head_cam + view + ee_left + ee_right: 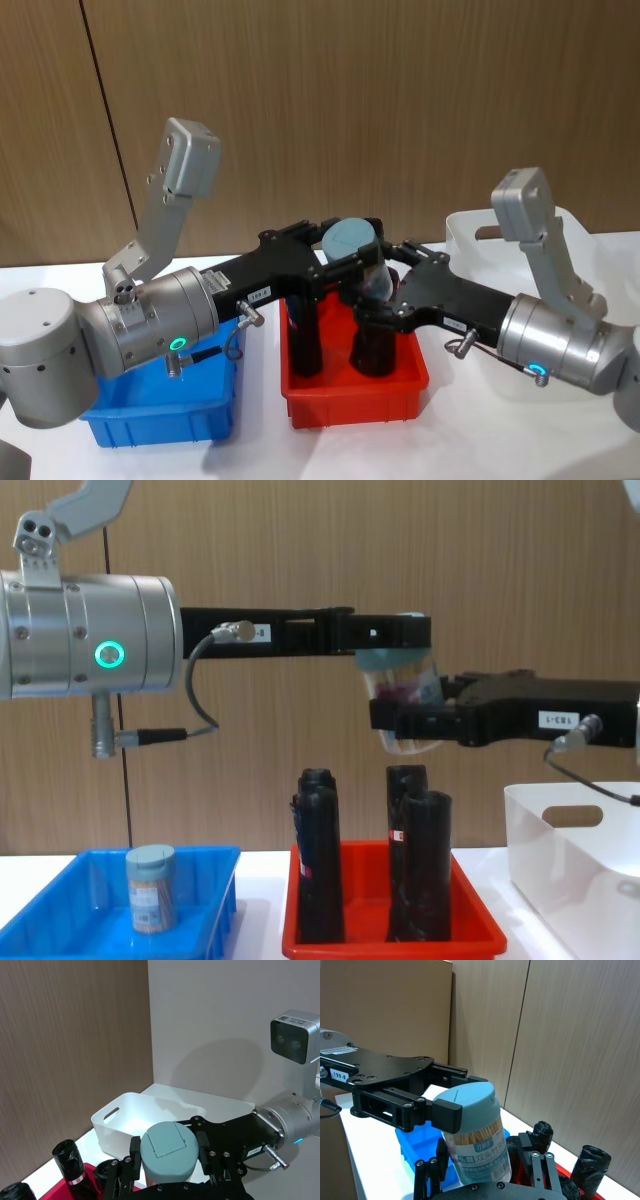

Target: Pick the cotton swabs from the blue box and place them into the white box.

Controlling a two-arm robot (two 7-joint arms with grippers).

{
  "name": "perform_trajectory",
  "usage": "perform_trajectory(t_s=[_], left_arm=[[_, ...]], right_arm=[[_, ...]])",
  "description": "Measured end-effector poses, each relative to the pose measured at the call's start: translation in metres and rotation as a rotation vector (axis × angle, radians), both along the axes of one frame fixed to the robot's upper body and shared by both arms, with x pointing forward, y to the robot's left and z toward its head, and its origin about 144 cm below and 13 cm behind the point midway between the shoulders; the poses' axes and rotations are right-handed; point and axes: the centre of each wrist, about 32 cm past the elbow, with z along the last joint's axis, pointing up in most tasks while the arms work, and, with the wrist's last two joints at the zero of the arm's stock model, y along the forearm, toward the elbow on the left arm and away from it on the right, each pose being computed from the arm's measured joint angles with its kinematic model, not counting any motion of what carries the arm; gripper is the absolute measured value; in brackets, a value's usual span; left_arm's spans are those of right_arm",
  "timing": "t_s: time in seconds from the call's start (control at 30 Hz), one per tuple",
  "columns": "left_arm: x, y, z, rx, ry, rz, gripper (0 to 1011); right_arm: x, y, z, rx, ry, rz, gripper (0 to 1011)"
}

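Left end effector (350, 243) is clamped on the lid end of a cotton swabs jar (477, 1145), and the right end effector (372, 292) is closing on the same jar's lower body, tilted in mid-air. Beneath both sits a red tray (350, 402) of black cylinders (420, 870). A second jar (150, 888) stands in the blue box (60, 912) below the left arm; the white box (560, 880) lies below the right arm.

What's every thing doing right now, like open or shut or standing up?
Held cotton swab jar: lid on, tilted, in the air.
Left pincer: shut on its lid.
Right pincer: closing on its body.
Other jar: upright in blue box, lid on.
White box: nothing seen inside.
Black cylinders: upright in red tray.
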Motion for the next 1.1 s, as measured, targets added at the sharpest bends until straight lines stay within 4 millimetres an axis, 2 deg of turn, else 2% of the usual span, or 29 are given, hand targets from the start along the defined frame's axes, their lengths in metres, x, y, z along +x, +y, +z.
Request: perform_trajectory(t_s=[0.17,0.27,0.77,1.1], left_arm=[[0.0,0.0,0.0,0.0,0.0,0.001,669],[0.0,0.0001,0.0001,0.0,-0.001,0.001,669],[0.0,0.0002,0.0003,-0.003,-0.002,0.001,669],[0.0,0.0,0.0001,-0.002,-0.001,-0.001,669]], right_arm=[[0.0017,0.0017,-0.0002,0.0,-0.003,0.007,746],[0.0022,0.0024,0.0001,0.0,-0.005,0.01,717],[0.0025,0.0055,0.0018,0.007,-0.014,0.022,662],[0.0015,0.0068,0.0042,0.014,-0.023,0.026,662]])
